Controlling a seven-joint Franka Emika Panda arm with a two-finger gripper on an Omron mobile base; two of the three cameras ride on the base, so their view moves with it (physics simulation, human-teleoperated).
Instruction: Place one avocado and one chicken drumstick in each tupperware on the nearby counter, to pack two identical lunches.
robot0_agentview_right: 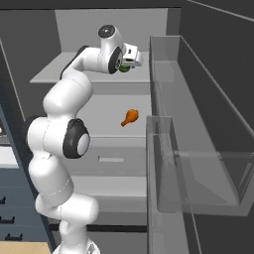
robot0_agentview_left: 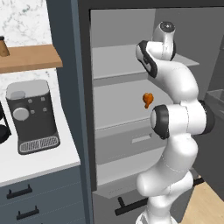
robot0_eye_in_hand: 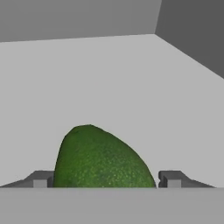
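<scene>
I'm closing the gripper [robot0_eye_in_hand: 106,181] around the avocado [robot0_eye_in_hand: 98,157], which is sitting between the fingers [robot0_eye_in_hand: 40,179] at 6 o'clock in the hand view; they're already snug against both sides of its skin. I'm keeping the squeeze centred on its widest part so it isn't rolling off the grey fridge shelf [robot0_eye_in_hand: 131,87]. Farther down, the drumstick [robot0_agentview_right: 130,117] is lying on the lower shelf [robot0_agentview_right: 106,116], and I'm leaving it for later
</scene>
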